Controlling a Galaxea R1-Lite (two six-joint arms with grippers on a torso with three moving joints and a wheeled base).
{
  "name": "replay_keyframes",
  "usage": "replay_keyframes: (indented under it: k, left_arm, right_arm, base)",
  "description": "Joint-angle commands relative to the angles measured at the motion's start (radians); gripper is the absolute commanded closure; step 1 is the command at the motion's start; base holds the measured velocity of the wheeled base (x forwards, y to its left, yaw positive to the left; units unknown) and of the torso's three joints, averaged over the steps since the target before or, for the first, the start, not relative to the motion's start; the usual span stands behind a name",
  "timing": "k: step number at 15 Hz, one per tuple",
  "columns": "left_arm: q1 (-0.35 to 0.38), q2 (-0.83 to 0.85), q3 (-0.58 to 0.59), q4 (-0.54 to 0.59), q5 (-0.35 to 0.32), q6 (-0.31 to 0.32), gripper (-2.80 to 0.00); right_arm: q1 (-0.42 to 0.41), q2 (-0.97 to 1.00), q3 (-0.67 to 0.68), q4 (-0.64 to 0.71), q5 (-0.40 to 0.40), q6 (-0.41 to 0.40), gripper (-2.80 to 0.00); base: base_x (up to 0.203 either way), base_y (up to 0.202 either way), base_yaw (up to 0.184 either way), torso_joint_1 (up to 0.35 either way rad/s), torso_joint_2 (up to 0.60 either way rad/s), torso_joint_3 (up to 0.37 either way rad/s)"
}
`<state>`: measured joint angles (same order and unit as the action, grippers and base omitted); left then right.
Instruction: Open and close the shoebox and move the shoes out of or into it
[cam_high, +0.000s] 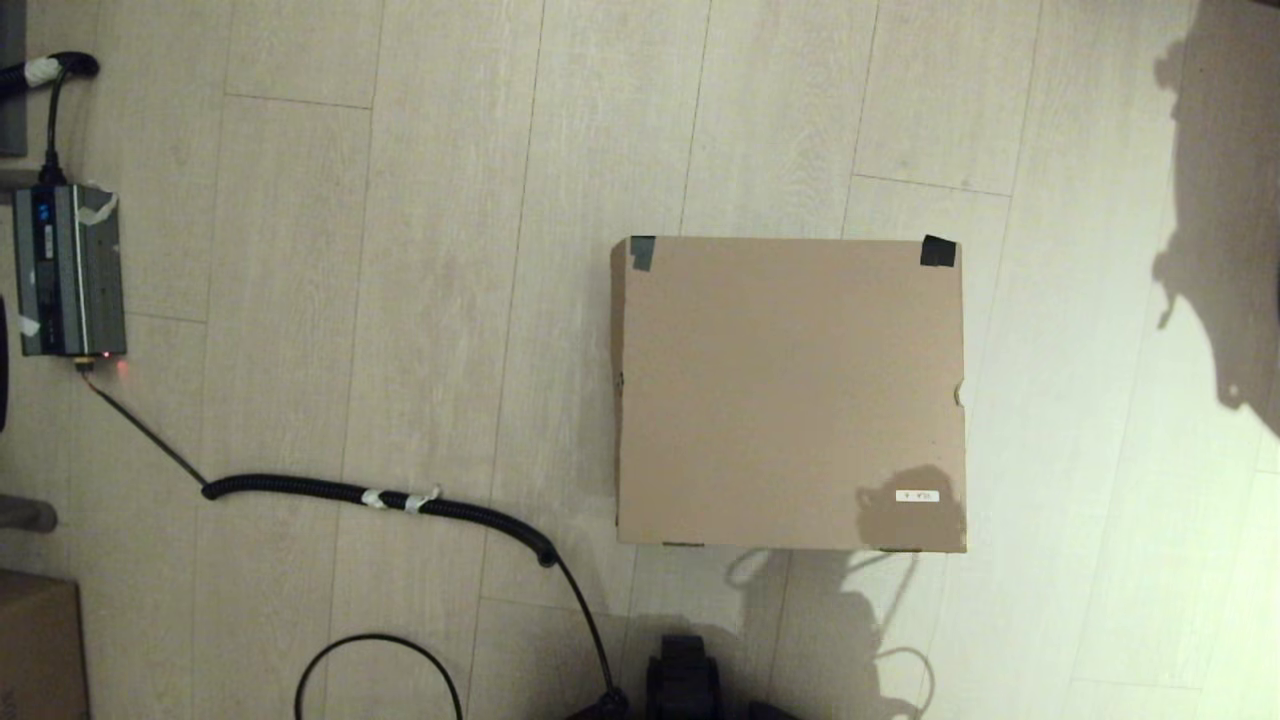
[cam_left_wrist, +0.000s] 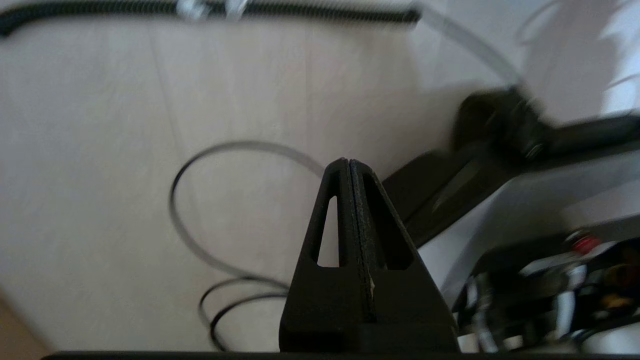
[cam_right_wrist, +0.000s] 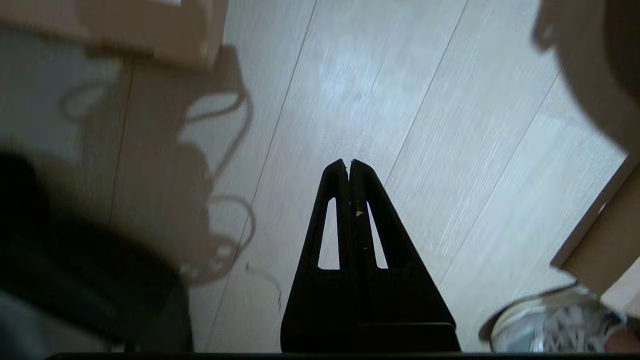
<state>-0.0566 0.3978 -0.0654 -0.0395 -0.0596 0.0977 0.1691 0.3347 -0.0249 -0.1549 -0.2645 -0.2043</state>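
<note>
Nearest the robot, the left tool (cam_left_wrist: 349, 162) hangs over the pale wood floor (cam_high: 400, 300) with its fingers pressed together, holding nothing, a thin black cable (cam_left_wrist: 200, 240) looping beneath it. The right tool (cam_right_wrist: 348, 162) is likewise closed and empty above bare planks. Farther out, the shoebox (cam_high: 790, 390) sits on the floor with its lid down, dark tape pieces (cam_high: 937, 251) at its far corners.

Black slotted triangular gripper fingers (cam_left_wrist: 372, 240)

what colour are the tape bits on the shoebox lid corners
Dark, nearly black, against the plain brown shoebox; the tape pieces show best in the head view.
</note>
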Motion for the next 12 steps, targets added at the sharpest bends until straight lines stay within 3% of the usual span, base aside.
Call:
replay_keyframes:
  k: [1,2,4,6,8,10,12]
  left_arm:
    - [0.019,-0.179,0.036,0.046,0.016,-0.004,0.0]
    - [0.033,-0.219,0.044,0.07,0.026,-0.008,0.0]
    - [0.043,-0.257,0.049,0.084,0.027,-0.012,0.0]
    - [0.043,-0.275,0.049,0.082,0.026,-0.013,0.0]
    - [0.046,-0.349,0.049,0.082,0.021,-0.013,0.0]
    - [0.049,-0.399,0.053,0.07,0.018,-0.015,0.0]
    - [0.049,-0.399,0.055,0.066,0.021,-0.021,0.0]
  right_arm:
    - [-0.004,-0.062,-0.021,0.162,0.005,0.005,0.0]
    - [-0.02,-0.06,-0.04,0.223,0.03,0.003,0.0]
    - [-0.135,-0.046,-0.044,0.234,0.066,-0.025,0.0]
    - [-0.254,-0.05,-0.035,0.231,0.187,-0.061,0.0]
    - [-0.258,-0.052,0.017,0.111,0.262,-0.056,0.0]
    - [-0.246,-0.054,0.02,0.149,0.332,-0.05,0.0]
    - [-0.149,-0.073,0.022,0.157,0.334,-0.032,0.0]
  base:
    - [0.0,0.0,0.0,0.0,0.0,0.0]
    - [0.0,0.0,0.0,0.0,0.0,0.0]
    - [0.0,0.0,0.0,0.0,0.0,0.0]
    - [0.0,0.0,0.0,0.0,0.0,0.0]
    - [0.0,0.0,0.0,0.0,0.0,0.0]
    - [0.0,0.0,0.0,0.0,0.0,0.0]
    - [0.0,0.0,0.0,0.0,0.0,0.0]
